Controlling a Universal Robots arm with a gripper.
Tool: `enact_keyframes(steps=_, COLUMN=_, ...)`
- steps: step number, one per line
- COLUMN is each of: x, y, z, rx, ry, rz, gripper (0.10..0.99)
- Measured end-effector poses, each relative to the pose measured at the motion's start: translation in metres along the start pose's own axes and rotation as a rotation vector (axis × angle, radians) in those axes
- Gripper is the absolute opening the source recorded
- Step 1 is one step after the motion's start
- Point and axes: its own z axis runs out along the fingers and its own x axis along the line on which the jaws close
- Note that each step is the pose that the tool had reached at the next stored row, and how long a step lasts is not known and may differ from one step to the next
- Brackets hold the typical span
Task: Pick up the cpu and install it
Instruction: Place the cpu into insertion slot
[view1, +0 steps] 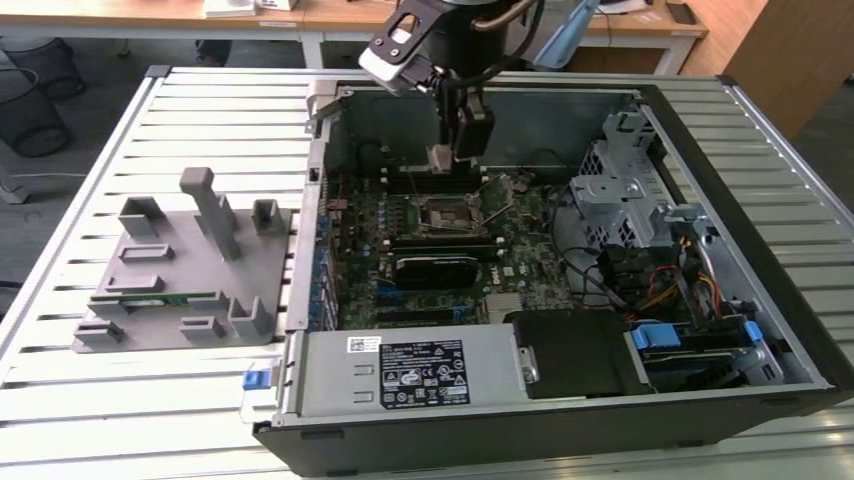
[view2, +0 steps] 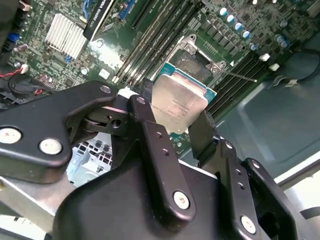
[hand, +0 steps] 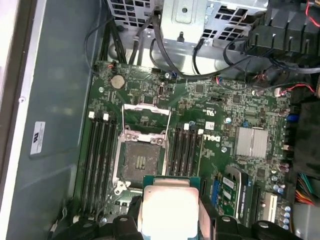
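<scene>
- While the cpu (view2: 180, 102) hangs in your gripper (view2: 174, 114), where does it sit against the socket (hand: 141, 162)?
- Above the socket and clear of it, not seated. In the first wrist view it lies just past the socket edge opposite the raised load plate (hand: 146, 117), so the contact field is bare.
- And the fingers?
- Your fingers (view2: 152, 135) are closed on the chip, one on each of two opposite edges, with the silver top facing the wrist. It's square, so you have no long axis to mind. Its edges look roughly parallel to the socket frame, and I judge that a short sideways offset and the drop are all that separate them.
- Anything around the socket?
- Memory slots (hand: 100, 155) run along both sides of it, and the release lever (view2: 240, 76) stands open beside it. Farther out, beyond the computer case (view1: 601, 430), a grey parts fixture (view1: 174, 260) rests on the slatted table (view1: 80, 400).
</scene>
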Motion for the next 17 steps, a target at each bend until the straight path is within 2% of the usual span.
enact_keyframes(steps=5, x=0.0044, y=0.0036, z=0.0083, rx=0.000, ry=0.0003, rz=0.005, gripper=0.537)
enact_keyframes(steps=11, x=0.0076, y=0.0041, z=0.0133, rx=0.001, ry=-0.0012, rz=0.040, gripper=0.537)
enact_keyframes(steps=17, x=0.0148, y=0.0062, z=0.0209, rx=0.001, ry=-0.0010, rz=0.040, gripper=0.537)
